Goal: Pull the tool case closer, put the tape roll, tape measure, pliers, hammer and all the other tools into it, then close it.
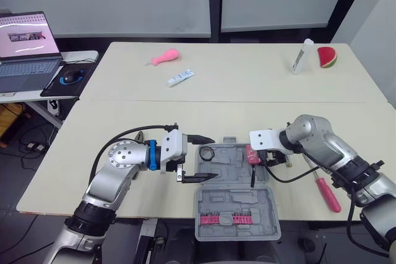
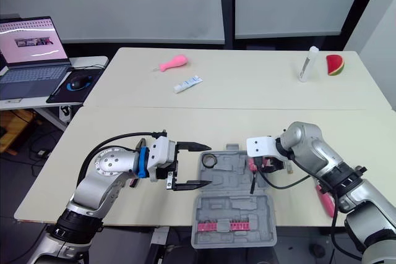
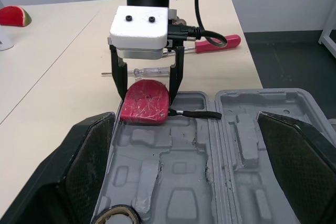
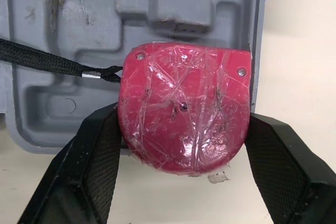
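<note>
- In the head views, the grey plastic tool case (image 1: 235,196) is seen lying open at the near edge of the pale table (image 1: 124,115), between the two arms. The pulling step is therefore judged as done.
- A dark ring-shaped tape roll (image 1: 206,153) is seen in the far left corner of the case tray, so it is judged as already packed.
- The right gripper (image 1: 253,162) is closed around the red rounded tape measure (image 1: 250,153), which is held at the far right edge of the case. The left gripper (image 1: 215,158) is spread wide and nothing is held in it; it is placed over the left side of the case.
- A red-handled screwdriver (image 1: 328,193) is seen on the table to the right of the case, so it is not yet packed.
- In the left wrist view, the black strap (image 3: 197,114) of the tape measure is seen lying in the tray. A thin clear-handled screwdriver (image 3: 152,70) is seen on the table behind the right gripper.
- In the right wrist view, the tape measure is pinched on both sides by the black fingers (image 4: 94,150). It is partly over the tray corner and partly over the table. Whether it rests on the rim cannot be told.
- The task is judged as early: most tools are still to be packed, and the case is not yet closed.
</note>
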Robot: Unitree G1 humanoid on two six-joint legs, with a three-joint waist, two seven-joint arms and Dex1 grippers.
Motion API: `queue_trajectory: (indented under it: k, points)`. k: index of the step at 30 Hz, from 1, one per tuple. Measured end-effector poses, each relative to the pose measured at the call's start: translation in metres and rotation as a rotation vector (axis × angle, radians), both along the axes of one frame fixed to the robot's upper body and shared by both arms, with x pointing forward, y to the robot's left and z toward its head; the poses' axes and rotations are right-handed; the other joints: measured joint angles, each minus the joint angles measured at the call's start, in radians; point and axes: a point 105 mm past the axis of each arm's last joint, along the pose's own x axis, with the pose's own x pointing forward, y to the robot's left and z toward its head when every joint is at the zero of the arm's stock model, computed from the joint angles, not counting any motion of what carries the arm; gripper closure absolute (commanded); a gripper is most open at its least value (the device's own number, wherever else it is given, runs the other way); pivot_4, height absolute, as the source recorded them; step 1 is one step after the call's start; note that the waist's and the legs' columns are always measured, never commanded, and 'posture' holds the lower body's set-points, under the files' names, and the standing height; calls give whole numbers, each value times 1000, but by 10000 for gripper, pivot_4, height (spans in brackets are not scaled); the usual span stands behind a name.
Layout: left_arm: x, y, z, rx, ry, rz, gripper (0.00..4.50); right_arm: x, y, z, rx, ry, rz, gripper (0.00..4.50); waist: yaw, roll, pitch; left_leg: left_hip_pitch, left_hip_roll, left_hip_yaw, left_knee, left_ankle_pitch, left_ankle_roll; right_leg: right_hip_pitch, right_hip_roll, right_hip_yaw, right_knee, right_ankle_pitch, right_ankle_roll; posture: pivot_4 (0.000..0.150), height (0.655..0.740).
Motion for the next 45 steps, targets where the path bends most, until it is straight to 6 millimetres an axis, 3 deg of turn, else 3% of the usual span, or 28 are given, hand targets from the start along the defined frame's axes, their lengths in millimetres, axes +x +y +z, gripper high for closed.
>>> queue_trajectory:
  k: [11,15,18,22,28,34,41,45]
  points:
    - [0,0,0,7,-2,-2,0,3,9,-7,5,-3,19,13139,-1,0,0,1,0,0,0,0,-1,0,0,0,1,0,0,1500,7400]
    - [-1,0,0,18,-10,-3,0,3,11,-8,9,-3,26,176,-1,0,0,1,0,-1,0,1,-1,0,0,0,1,0,0,1500,7400]
    - [-1,1,-1,19,-8,-3,0,2,13,-6,12,-7,31,176,-1,0,0,1,0,-1,0,1,-1,0,0,0,1,0,0,1500,7400]
    - [-2,1,-3,21,-7,-2,0,-1,15,7,18,-31,53,176,0,0,0,0,0,-1,0,1,-1,0,0,0,1,0,0,1500,7400]
    - [-2,0,-2,20,-12,-5,0,-13,9,45,67,-54,63,176,1,0,0,0,0,-1,0,1,-1,0,0,0,1,0,0,1500,7400]
    - [2,-3,3,13,-28,-13,0,-19,17,65,312,-59,51,176,2,0,0,0,0,-1,0,1,-1,1,0,0,1,0,0,1500,7400]
    - [3,-1,0,19,-19,-21,0,-26,15,46,582,-95,-36,20699,2,0,0,0,0,-1,0,1,-1,0,0,0,1,0,0,1500,7400]
    - [3,-1,1,20,-23,-26,0,-28,16,35,634,-131,-64,27265,-1,0,0,1,0,-1,0,1,-1,1,0,0,1,0,0,1500,7400]
